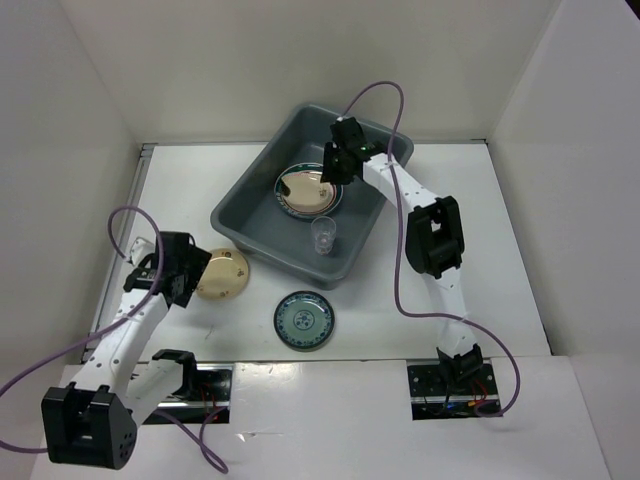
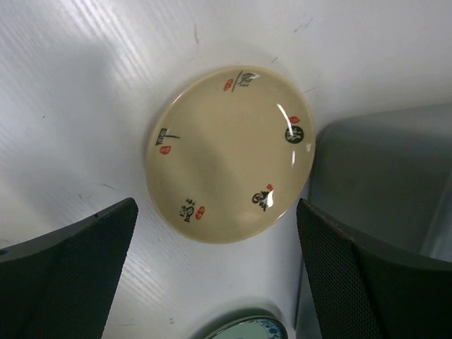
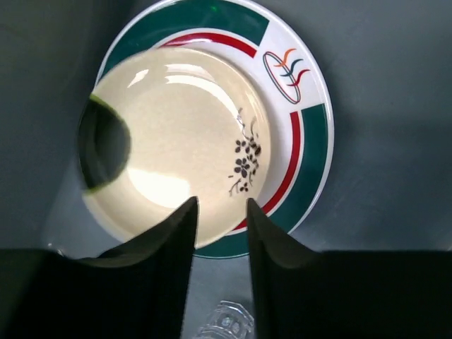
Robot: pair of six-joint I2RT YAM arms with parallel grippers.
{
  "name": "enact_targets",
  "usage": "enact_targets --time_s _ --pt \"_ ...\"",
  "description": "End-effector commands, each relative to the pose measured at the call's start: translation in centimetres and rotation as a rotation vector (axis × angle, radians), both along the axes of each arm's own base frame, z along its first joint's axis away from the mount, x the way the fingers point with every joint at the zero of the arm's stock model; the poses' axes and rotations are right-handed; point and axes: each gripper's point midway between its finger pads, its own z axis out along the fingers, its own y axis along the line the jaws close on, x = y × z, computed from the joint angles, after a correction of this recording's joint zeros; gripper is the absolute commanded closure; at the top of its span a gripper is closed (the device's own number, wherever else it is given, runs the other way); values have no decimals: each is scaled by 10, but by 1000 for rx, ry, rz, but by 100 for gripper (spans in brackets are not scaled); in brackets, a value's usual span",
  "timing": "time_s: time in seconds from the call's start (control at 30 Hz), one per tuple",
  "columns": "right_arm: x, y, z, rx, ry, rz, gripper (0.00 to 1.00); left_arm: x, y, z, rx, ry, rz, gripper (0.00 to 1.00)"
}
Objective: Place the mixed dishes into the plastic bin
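The grey plastic bin (image 1: 250, 212) stands at the table's middle back. In it a beige flowered plate (image 3: 176, 134) lies on a white plate with a green-red band (image 3: 311, 141), and a clear cup (image 1: 323, 236) stands beside them. My right gripper (image 1: 341, 150) hovers over these plates; in the right wrist view the right gripper (image 3: 220, 205) is slightly open and empty. A beige plate (image 1: 222, 274) lies face up on the table left of the bin. My left gripper (image 1: 185, 268) is next to it; in the left wrist view the left gripper (image 2: 217, 212) is wide open, the plate (image 2: 229, 155) just ahead. A dark teal plate (image 1: 304, 320) lies on the table.
The bin's outer wall (image 2: 381, 169) rises close to the right of the beige plate. The teal plate's rim (image 2: 247, 330) shows just below the left fingers. White walls enclose the table on three sides. The cup (image 3: 226, 321) sits in front of the stacked plates.
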Motion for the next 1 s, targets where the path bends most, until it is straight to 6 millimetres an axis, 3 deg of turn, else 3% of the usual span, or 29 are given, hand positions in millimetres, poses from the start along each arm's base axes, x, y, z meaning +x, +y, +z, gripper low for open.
enact_targets --time_s 0.0,0.07,0.23,0.3,0.33,0.5,0.53,0.57,0.67,0.7,0.73,0.8,0.9,0.97 --pt "8 7 25 12 -66 26 58 -2 -5 -2 -68 -7 41 0" --pt "8 7 31 16 -76 26 52 -5 -5 -7 -83 6 66 0" --pt "5 -3 86 49 -160 8 51 -29 -4 -29 -127 71 141 0" --pt "2 -12 96 48 -174 -9 47 -38 -7 -38 -149 87 155 0" --pt "-1 -14 115 63 -207 -9 47 -40 -7 -42 -159 95 175 0" --pt "-12 -34 144 73 -261 -43 45 -43 -17 -62 -252 46 207 0" --pt "-16 -36 141 69 -252 -43 43 -43 -19 -64 -281 29 231 0" --pt "-19 -37 152 79 -274 -43 43 -39 -19 -65 -289 -20 225 5" --pt "-24 -48 153 64 -280 -58 43 -34 -19 -59 -328 -113 248 19" --pt "-27 -52 164 68 -303 -65 43 -35 -18 -60 -329 -122 262 26" --pt "-28 -59 159 61 -291 -76 43 -35 -18 -60 -337 -132 271 35" --pt "-30 -66 172 72 -319 -87 43 -33 -13 -56 -329 -181 286 37" --pt "-32 -73 167 60 -309 -103 42 -35 -9 -61 -322 -200 306 41" --pt "-33 -76 180 68 -341 -112 42 -31 -9 -60 -324 -212 304 43"
